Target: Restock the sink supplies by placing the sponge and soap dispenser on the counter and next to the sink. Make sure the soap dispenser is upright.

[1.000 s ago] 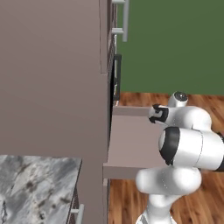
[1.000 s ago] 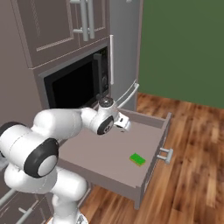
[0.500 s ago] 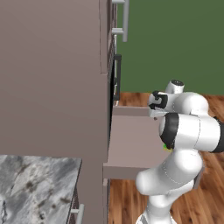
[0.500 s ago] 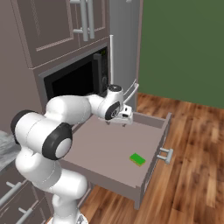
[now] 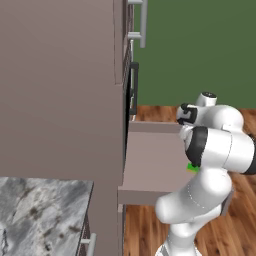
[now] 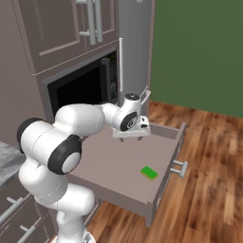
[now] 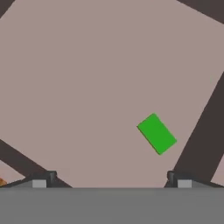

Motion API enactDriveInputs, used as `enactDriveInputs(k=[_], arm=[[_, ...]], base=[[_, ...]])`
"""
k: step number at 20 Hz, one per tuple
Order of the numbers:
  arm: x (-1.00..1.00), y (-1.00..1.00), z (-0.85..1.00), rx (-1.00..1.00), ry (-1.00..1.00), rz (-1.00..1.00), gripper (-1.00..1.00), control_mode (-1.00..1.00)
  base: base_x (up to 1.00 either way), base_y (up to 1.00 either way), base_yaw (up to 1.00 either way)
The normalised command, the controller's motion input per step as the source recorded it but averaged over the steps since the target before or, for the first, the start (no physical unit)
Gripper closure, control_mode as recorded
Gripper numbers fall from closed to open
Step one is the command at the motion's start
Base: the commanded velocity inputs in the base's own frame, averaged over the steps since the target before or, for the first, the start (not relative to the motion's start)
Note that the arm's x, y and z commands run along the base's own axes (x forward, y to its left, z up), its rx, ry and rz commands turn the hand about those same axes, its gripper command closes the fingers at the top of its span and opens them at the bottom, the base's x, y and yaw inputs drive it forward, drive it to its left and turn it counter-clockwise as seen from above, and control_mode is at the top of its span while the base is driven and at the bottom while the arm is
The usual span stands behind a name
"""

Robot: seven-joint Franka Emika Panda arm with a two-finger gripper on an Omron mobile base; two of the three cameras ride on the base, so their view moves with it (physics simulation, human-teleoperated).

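Right base view showed the white arm point(image 6: 80, 128) bent forward from the lower left, its gripper point(image 6: 132, 136) held above the open drawer point(image 6: 118, 166) with the fingers spread wide and nothing between them. The room around it had mauve-brown cabinets point(image 6: 57, 33), a black built-in microwave point(image 6: 80, 95), a green wall point(image 6: 199, 52), a wooden floor point(image 6: 209, 190) and a corner of the marbled counter point(image 5: 40, 215). The green sponge point(image 6: 149, 172) lay flat on the drawer bottom near its front right corner, and in the hand view the sponge point(image 7: 156, 133) sat well apart from both fingertips point(image 7: 177, 177).
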Motion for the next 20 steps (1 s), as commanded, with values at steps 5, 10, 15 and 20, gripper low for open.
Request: enactDriveInputs(k=[5, 10, 15, 20], arm=[[-0.35, -0.07, -0.39, -0.09, 0.00, 0.25, -1.00, -1.00], [-0.30, -0.17, -0.29, -0.06, 0.00, 0.22, -1.00, -1.00], [-0.13, -0.24, -0.27, -0.03, 0.02, 0.17, -1.00, -1.00], [0.00, -0.23, -0.16, -0.01, 0.00, 0.13, -1.00, -1.00]], base=[[0.00, 0.00, 0.00], [0.00, 0.00, 0.00], [0.00, 0.00, 0.00], [0.00, 0.00, 0.00]])
